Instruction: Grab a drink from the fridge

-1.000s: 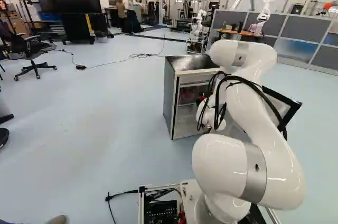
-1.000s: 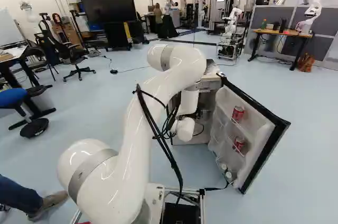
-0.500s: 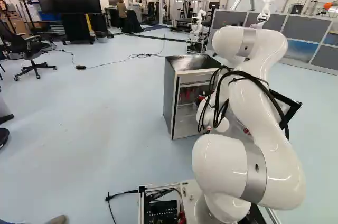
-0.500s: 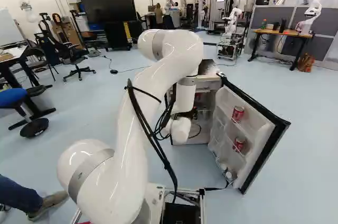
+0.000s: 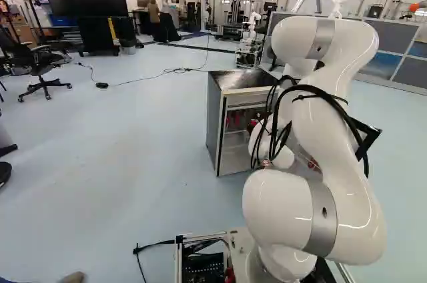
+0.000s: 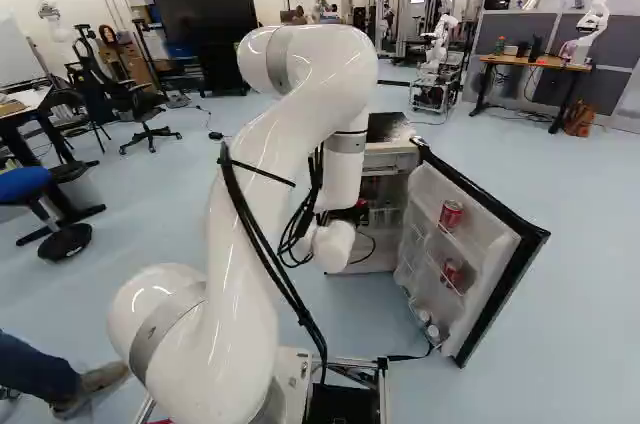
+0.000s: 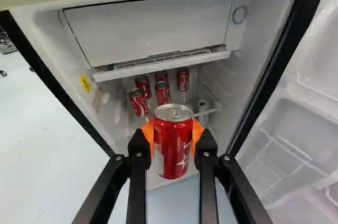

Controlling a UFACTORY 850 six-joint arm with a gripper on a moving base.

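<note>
In the right base view the dark gripper shows partly behind the white wrist, in front of the open fridge. In the wrist view the gripper is shut on an upright red can, one orange pad at each side. Behind that can is the fridge interior, where several red cans stand below the white freezer compartment. The open door carries two red cans, an upper one and a lower one.
The door's dark edge juts out right of the arm. A small clear bottle stands inside the fridge. Another robot is beyond it. At the left are an office chair and a person's shoe.
My arm's upper joint has risen and drawn back, going left in the right base view; the wrist has shifted slightly back from the fridge. The base, fridge and door have not moved.
</note>
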